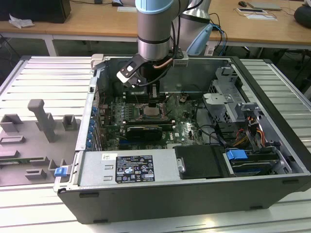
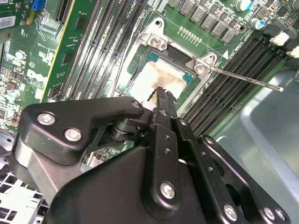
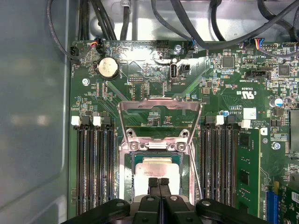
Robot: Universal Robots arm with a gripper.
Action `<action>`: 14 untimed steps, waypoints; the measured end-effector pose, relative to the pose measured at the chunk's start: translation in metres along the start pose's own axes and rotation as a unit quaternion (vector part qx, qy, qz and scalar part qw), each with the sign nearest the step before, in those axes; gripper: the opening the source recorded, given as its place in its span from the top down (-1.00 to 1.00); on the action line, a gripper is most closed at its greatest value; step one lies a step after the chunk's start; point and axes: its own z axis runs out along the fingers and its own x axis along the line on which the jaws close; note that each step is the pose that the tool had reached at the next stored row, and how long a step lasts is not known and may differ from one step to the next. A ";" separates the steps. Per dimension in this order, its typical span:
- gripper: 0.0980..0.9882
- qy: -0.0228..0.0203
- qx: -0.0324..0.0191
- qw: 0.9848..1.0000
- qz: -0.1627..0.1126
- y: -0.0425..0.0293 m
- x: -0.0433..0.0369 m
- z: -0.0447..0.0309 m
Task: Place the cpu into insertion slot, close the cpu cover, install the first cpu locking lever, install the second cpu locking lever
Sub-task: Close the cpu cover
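The cpu (image 3: 161,169) is seen lying flat in the slot (image 3: 127,177), so the first step is judged done. The cover (image 3: 159,103) stands raised on its hinge at the slot's far edge, and the board (image 3: 154,88) is seen through its window; it has not yet been closed. A lever (image 2: 247,79) sticks out free beside the slot in the second wrist view, so neither lever is taken as installed. Three of the four steps are therefore judged left.

The tool (image 3: 159,183) is clenched, its two fingertips pressed together with nothing between them, directly over the cpu's pale top. Whether it touches the top cannot be told.

The slot is flanked on both sides by long black memory slots (image 3: 96,168). The board is housed in an open case (image 1: 194,194) at the centre of the exterior view. The case rests on a ribbed desk (image 1: 39,77).
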 end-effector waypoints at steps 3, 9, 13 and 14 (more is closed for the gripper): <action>0.97 0.000 0.000 1.000 0.000 0.0004 0.0001 -0.0018; 0.97 0.000 0.000 1.000 0.000 0.0037 0.0002 -0.0133; 0.97 -0.001 0.000 1.000 -0.001 0.0045 0.0004 -0.0281; 0.97 -0.002 0.000 1.000 -0.001 0.0078 0.0004 -0.0279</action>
